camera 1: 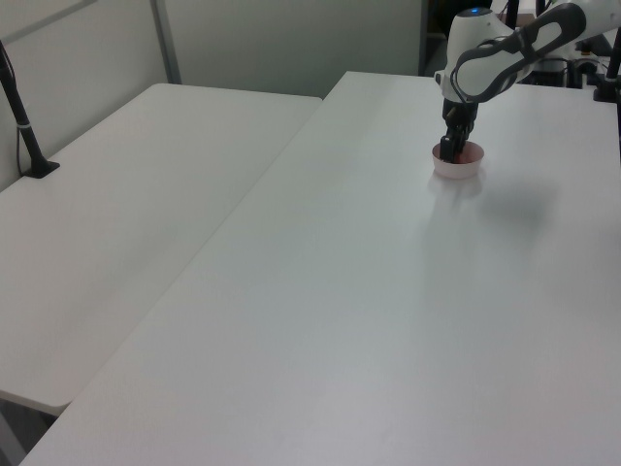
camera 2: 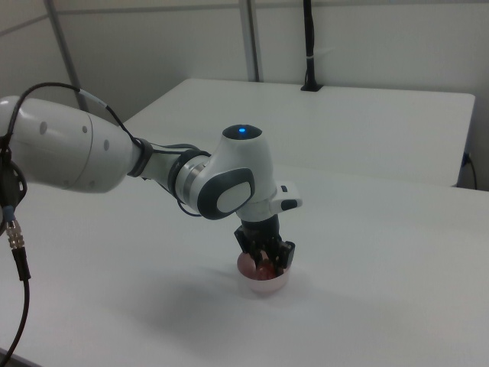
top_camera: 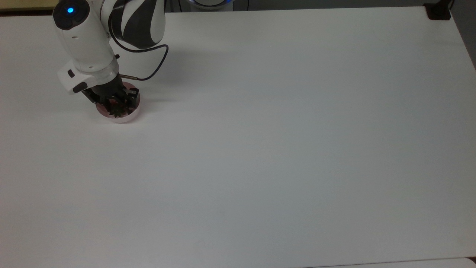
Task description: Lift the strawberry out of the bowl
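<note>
The pale pink bowl (top_camera: pixel 121 118) sits near the top view's upper left of the white table; it also shows in the left view (camera 1: pixel 456 172) and the right view (camera 2: pixel 264 287). Inside it lies the red strawberry (top_camera: pixel 117 108) with its dark green cap facing up, a red patch between the fingers in the right view (camera 2: pixel 264 265). My gripper (top_camera: pixel 116 104) points down into the bowl, open, with one finger on each side of the strawberry. It reaches into the bowl in the left view (camera 1: pixel 452 150) and the right view (camera 2: pixel 266 260) too. The berry's lower part is hidden by the fingers.
A black cable (top_camera: pixel 158 61) loops off the wrist. A black clamp (top_camera: pixel 438 11) sits at the top view's upper right corner. A second white table (camera 1: pixel 126 223) with a black post (camera 1: pixel 23 121) adjoins on the left view's left. Wide bare tabletop (top_camera: pixel 279 149) spreads right of the bowl.
</note>
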